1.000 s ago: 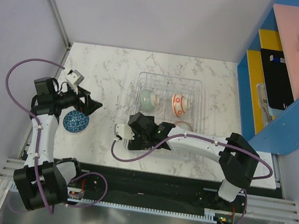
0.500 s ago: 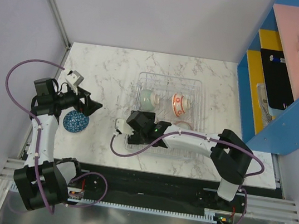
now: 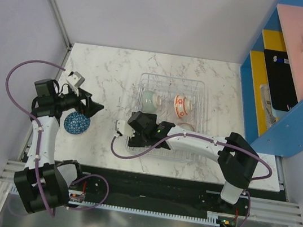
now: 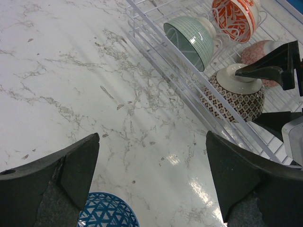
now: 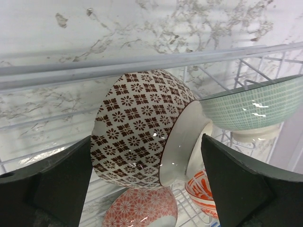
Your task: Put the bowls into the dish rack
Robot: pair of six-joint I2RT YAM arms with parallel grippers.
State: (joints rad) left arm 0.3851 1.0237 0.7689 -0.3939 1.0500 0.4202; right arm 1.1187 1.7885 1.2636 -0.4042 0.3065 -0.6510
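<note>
The silver wire dish rack point(image 3: 195, 87) stands mid-table, with a pale green bowl point(image 3: 150, 99) and an orange-and-white bowl point(image 3: 180, 106) on edge in it. My right gripper point(image 3: 136, 128) is at its front left corner, open. In the right wrist view its jaws point(image 5: 147, 142) stand wide on either side of a brown-patterned bowl point(image 5: 137, 123), which lies on its side in the rack above a red floral bowl point(image 5: 142, 210). A blue-patterned bowl point(image 3: 76, 123) sits on the table at the left. My left gripper point(image 3: 91, 106) hovers open and empty just beyond it point(image 4: 106, 213).
The left wrist view shows the rack's long side point(image 4: 170, 75), the green bowl point(image 4: 189, 40), the brown bowl point(image 4: 234, 97) and a right finger point(image 4: 270, 68). A blue and pink shelf unit point(image 3: 285, 76) stands at the right. Grey walls close the left and back.
My right arm has shifted slightly left at the rack's front corner, its elbow changing pose. The left arm and the blue bowl have not moved.
</note>
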